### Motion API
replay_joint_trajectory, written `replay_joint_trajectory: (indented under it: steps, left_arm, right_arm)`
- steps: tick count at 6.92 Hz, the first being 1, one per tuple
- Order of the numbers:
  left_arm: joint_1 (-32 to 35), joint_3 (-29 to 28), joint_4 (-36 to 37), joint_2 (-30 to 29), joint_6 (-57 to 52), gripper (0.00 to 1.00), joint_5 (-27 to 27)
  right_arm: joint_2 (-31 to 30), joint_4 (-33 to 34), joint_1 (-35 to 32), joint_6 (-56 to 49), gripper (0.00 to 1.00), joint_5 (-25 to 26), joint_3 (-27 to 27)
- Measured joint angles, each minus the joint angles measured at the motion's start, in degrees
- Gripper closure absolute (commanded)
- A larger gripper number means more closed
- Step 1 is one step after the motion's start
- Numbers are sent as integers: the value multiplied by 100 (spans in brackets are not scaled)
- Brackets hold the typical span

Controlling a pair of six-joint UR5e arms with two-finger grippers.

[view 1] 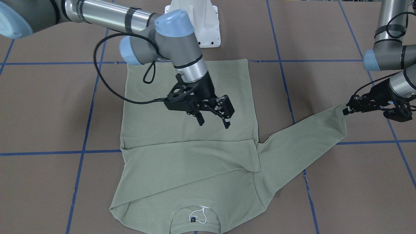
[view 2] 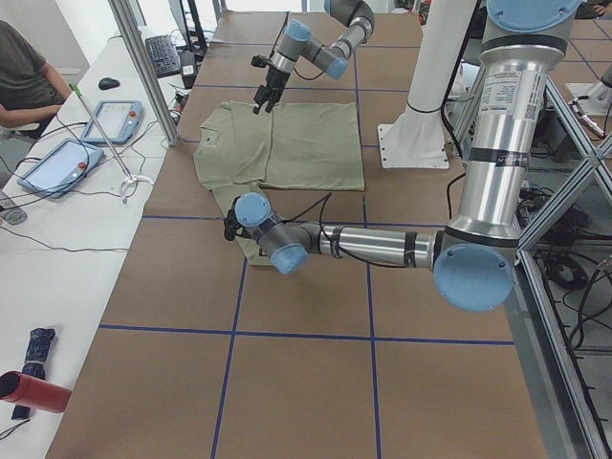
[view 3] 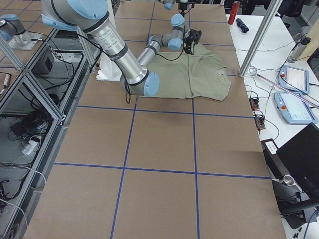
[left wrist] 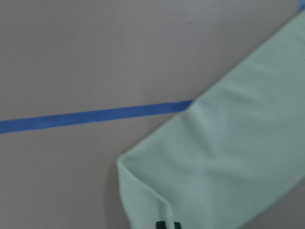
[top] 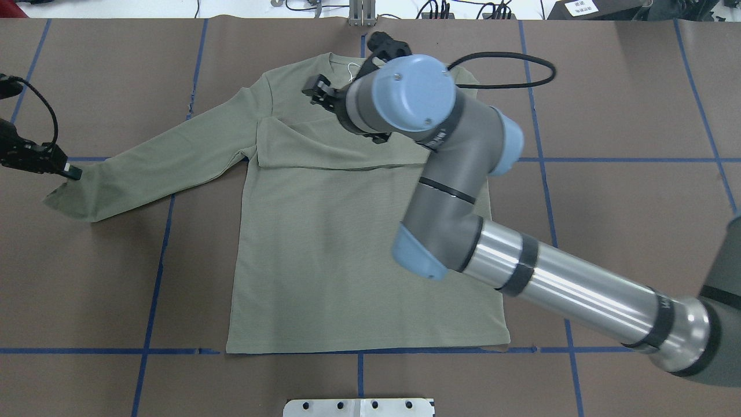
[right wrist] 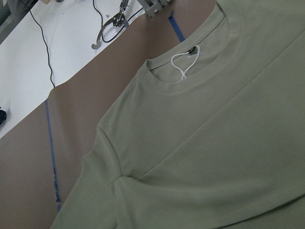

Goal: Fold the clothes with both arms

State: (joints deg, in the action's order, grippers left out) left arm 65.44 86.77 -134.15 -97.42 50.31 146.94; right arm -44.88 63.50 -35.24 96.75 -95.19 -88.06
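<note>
Sage-green shirt point(top: 359, 260) lies collar away from the pedestal point(top: 359, 407), hem toward it.

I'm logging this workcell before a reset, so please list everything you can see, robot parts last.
shirt: one, sage green, flat mid-table, one sleeve folded across the chest, the other stretched towards the robot's left.
table: one, brown, gridded with blue tape.
pedestal base: one, white, at the table's robot edge.
tablets: two, blue-cased, on the white side bench.
bottle: one, red, same bench.
person: one, by that bench.
left arm: one, grey-silver, stretched to the sleeve end.
right arm: one, grey-silver, over the shirt.
left gripper: one, black, shut on the outstretched sleeve's cuff.
right gripper: one, black, open above the shirt's body.
</note>
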Motion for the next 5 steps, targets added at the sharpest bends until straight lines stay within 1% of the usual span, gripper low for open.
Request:
replay_joint_trajectory:
  steps: [1, 2, 3, 4, 5]
  left_arm:
    - [-105, 434, -7, -303, 999, 100, 74]
    - [-456, 670, 4, -927, 2220, 100, 51]
    - [-924, 628, 22, -1787, 3448, 100, -247]
    - [-1337, 290, 15, -2789, 4536, 100, -902]
    - [-1732, -423, -19, -3879, 5340, 100, -1733]
  right_arm:
    - [-629, -12, -201, -507, 0, -239, -504]
    - [-1161, -21, -446, -998, 0, -415, -773]
    - [-1635, -23, -695, -1431, 0, -552, -977]
    - [-2084, -36, -958, -1796, 0, -767, -1161]
    - [-2545, -207, -1232, -2145, 0, -1114, -1280]
